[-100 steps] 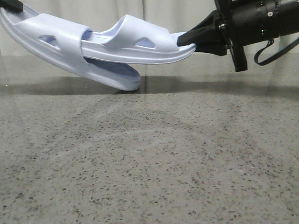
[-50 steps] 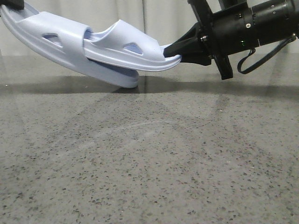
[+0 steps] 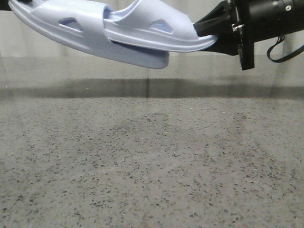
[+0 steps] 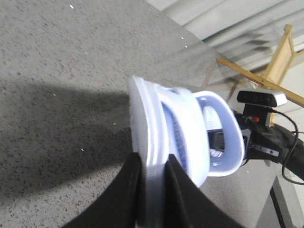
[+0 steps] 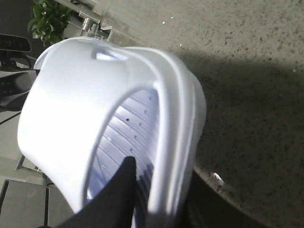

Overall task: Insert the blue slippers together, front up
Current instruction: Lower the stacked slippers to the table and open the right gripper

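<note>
Both blue slippers hang nested in the air near the top of the front view. The left slipper [image 3: 61, 33] slopes down to the right, and its strap covers the heel of the right slipper [image 3: 156, 35]. My left gripper [image 3: 4, 4] shows only at the corner; in the left wrist view it [image 4: 153, 190] is shut on that slipper's sole edge [image 4: 147, 133]. My right gripper [image 3: 209, 35] is shut on the right slipper's toe. In the right wrist view one finger [image 5: 121, 190] lies on the ribbed footbed, and the sole rim [image 5: 175, 142] is pinched.
The speckled grey tabletop [image 3: 152, 156] lies below, with the slippers' shadow across its far part. A pale curtain hangs behind. A wooden frame [image 4: 280, 57] and a webcam [image 4: 261, 97] stand past the table, and a potted plant [image 5: 47, 21] is at one side.
Both slippers have risen and shifted right. The lower slipper's heel, close to the table before, now hangs well above it. The right arm has moved up and to the right.
</note>
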Robot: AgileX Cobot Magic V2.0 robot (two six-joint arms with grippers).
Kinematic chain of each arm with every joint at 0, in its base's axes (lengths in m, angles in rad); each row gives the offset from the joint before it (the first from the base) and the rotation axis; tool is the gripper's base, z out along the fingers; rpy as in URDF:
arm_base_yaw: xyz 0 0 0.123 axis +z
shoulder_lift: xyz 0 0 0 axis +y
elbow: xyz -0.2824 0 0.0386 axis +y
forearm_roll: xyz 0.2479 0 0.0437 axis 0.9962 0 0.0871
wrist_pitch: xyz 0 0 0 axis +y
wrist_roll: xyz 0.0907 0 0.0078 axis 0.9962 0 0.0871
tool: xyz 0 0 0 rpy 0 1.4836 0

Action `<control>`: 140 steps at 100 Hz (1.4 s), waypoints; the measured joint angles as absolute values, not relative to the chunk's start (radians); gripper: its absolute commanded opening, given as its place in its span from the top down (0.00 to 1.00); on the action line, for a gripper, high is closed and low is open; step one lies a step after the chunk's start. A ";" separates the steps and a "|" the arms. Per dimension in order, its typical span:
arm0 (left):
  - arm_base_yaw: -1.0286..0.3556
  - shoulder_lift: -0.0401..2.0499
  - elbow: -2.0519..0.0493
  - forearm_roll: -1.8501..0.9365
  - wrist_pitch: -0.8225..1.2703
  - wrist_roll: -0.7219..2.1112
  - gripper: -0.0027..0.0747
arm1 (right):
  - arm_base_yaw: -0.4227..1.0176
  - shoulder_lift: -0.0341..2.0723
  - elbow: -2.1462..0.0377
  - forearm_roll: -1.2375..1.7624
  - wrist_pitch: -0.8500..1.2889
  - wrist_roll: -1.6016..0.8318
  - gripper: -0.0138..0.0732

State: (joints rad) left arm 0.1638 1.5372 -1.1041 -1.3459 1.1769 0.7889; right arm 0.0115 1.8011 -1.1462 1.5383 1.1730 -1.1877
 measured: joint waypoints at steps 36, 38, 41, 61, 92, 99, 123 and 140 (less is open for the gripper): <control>0.200 1.537 -1.104 -1.280 1.177 0.789 0.95 | -0.140 1.654 -1.149 1.457 1.182 -1.148 0.70; 0.200 1.537 -1.104 -1.278 1.172 0.789 0.95 | -0.145 1.649 -1.149 1.448 1.182 -1.145 0.70; 0.200 1.537 -1.102 -1.276 1.167 0.789 0.95 | -0.150 1.643 -1.149 1.434 1.182 -1.138 0.70; 0.200 1.533 -1.041 -1.265 1.113 0.812 0.95 | -0.160 1.611 -1.149 1.380 1.184 -1.122 0.70; 0.148 1.532 -0.975 -1.263 0.988 0.931 0.84 | -0.160 1.609 -1.149 1.374 1.186 -1.109 0.70; 0.145 1.532 -0.975 -1.261 0.977 0.954 0.72 | -0.160 1.609 -1.149 1.374 1.186 -1.106 0.70; 0.145 1.532 -0.975 -1.180 0.922 0.971 0.38 | -0.160 1.609 -1.149 1.370 1.186 -1.104 0.70; 0.176 1.531 -0.999 -1.144 0.964 0.972 0.42 | -0.160 1.609 -1.149 1.359 1.186 -1.102 0.71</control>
State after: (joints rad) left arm 0.1764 1.5306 -0.9988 -1.1439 0.9639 0.9718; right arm -0.1599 1.6090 -1.1486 1.3595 1.1856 -1.1022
